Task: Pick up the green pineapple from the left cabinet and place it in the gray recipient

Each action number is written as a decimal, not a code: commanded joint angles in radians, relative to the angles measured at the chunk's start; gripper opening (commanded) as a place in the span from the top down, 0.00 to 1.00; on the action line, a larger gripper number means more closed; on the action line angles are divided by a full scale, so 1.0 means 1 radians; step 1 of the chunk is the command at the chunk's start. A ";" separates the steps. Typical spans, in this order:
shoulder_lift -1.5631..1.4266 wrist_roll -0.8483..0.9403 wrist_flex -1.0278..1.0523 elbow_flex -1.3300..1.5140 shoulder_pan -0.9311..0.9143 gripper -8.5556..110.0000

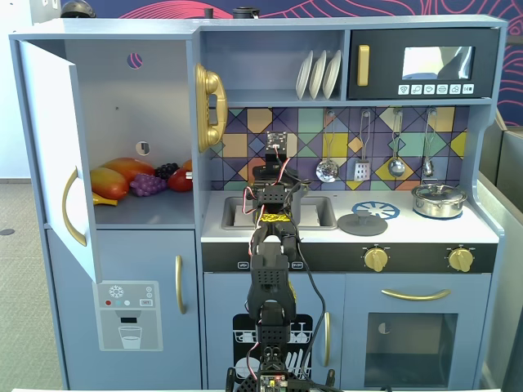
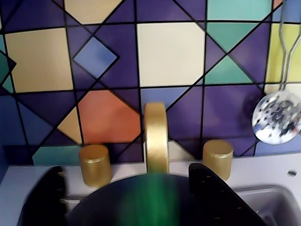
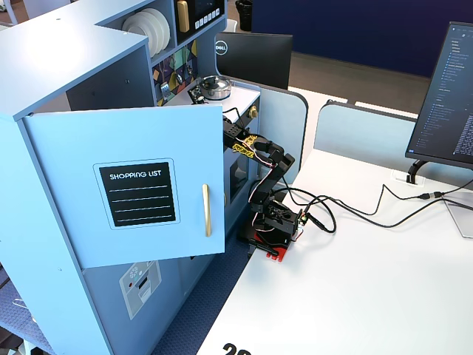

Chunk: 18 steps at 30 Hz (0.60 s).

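Cabinet [image 1: 131, 122] door is swung wide; flat blue-gray panel with a curved gold handle, and a "SHOPPING LIST" sticker on its outer face in a fixed view [image 3: 140, 194]. On the inner shelf: glossy plastic fruit [image 1: 122, 175], orange and yellow pieces, a bumpy purple grape bunch [image 1: 148, 184], something red at the right. No pineapple on that shelf that I can make out.

Arm [image 1: 270, 269] is black with yellow tape at one joint, reaching up over the sink [image 1: 315, 214], a shallow rectangular basin in the white counter.

Wrist view: gripper [image 2: 127, 188] sits low in frame, two black fingers spread either side of a dark rounded mass with a blurred green smear [image 2: 153, 197] in it. Likely the pineapple, too blurred to be sure. Cannot tell whether the fingers clamp it.

Behind it: a gold faucet [image 2: 156, 136] with an arched flat spout and two short gold cylinder knobs, against the geometric tile backsplash [image 2: 164, 52]. A perforated metal skimmer [image 2: 276, 117] hangs at right.

On the stove: flat gray lid [image 1: 362, 222] and a shiny lidded pot [image 1: 439, 199]. The gray pot isn't identifiable.
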<state>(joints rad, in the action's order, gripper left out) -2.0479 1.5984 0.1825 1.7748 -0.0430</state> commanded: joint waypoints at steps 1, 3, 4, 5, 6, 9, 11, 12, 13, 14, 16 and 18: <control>-0.003 0.000 -0.011 -0.074 -0.020 0.65; -0.011 0.017 0.008 -0.077 -0.021 0.65; -0.017 0.025 0.012 -0.081 -0.021 0.65; -0.031 0.028 0.020 -0.089 -0.018 0.66; -0.049 0.035 0.043 -0.101 -0.015 0.66; -0.176 0.032 0.183 -0.124 -0.003 0.68; -0.301 0.018 0.344 -0.126 -0.006 0.69; -0.365 0.012 0.436 -0.126 -0.009 0.69; -0.430 0.009 0.529 -0.126 -0.009 0.70; -0.492 0.002 0.623 -0.121 -0.009 0.71; -0.612 -0.002 0.787 -0.084 -0.006 0.72; -0.733 -0.011 0.919 0.015 -0.017 0.75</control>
<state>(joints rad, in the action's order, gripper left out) -2.5602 1.6045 0.9265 1.7503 -0.0445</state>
